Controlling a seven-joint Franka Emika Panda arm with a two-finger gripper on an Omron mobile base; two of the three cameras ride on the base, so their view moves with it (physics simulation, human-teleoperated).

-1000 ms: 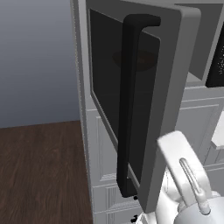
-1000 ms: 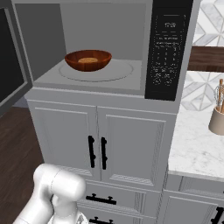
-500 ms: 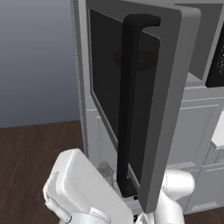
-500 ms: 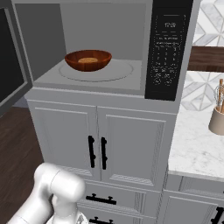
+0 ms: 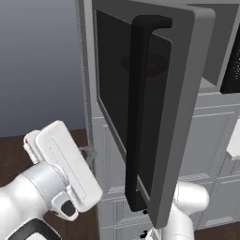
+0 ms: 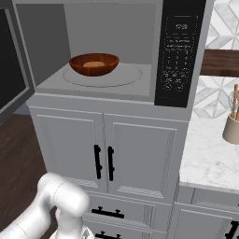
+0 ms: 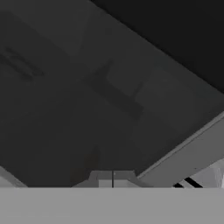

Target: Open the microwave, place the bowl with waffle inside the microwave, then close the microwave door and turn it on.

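The bowl (image 6: 94,64) is sitting inside the microwave (image 6: 179,51), on the round turntable, waffle showing pale orange in the middle, and the door (image 5: 183,93) is hanging wide open, swung out to the left of the cavity. So the loading looks done, and I'm reading this as the closing step. The claw (image 7: 113,178) is right up against the dark glass in the hand view, its two tips pressed together with nothing between them, so it's closed and empty. In the left base view the arm's big white link is sitting low, beside the hinge side of the door, in plain view in front of the panel's outer face. Now, how is this door going to handle? It's a stiff, wide, hinged slab, not something to pinch; it should swing freely on a push. The bar handle (image 5: 140,112) is on the outer face, facing away from the cavity, so from out here a grip isn't needed. I'd say the best contact is flat on the outer face toward the free edge, far from the hinge, where a shove turns it easiest. The glass looks slick, so the frame may give surer purchase. Bowl's safe well back from the opening.
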